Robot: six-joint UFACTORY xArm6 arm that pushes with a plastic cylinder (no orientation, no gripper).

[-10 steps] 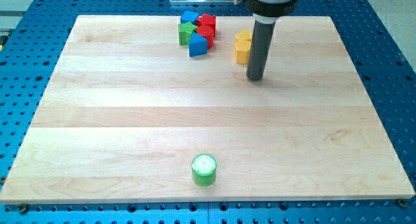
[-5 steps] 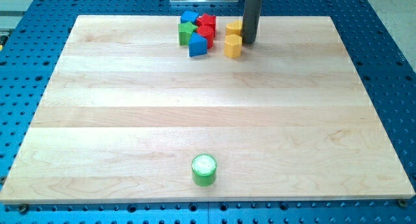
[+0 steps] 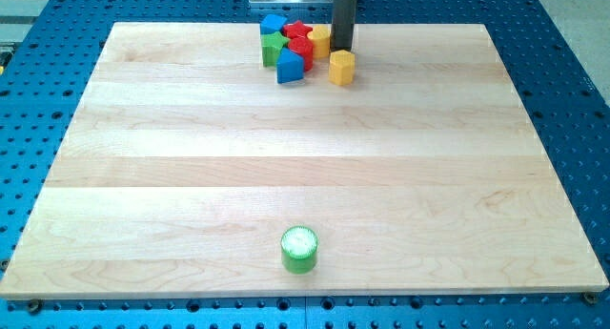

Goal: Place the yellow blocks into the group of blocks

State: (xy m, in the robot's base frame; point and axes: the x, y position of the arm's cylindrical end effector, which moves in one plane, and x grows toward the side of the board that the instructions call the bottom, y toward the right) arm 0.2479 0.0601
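Wooden board (image 3: 286, 157): our tip (image 3: 342, 49), no pincer, touches one yellow block (image 3: 320, 39) at nine o'clock, another yellow block (image 3: 341, 68) at six.

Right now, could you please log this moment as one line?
tip behind lower yellow block | upper yellow block at cluster | green cylinder apart

The scene is bright and evenly lit from overhead, with no harsh glare. The pale counter (image 3: 286, 167) shows only soft, short shadows under the blocks. The green cylinder (image 3: 299, 249) has a washed-out white top. Focus is sharp across the view, edges stay straight, and no motion blur appears, even on the rod (image 3: 343, 16).
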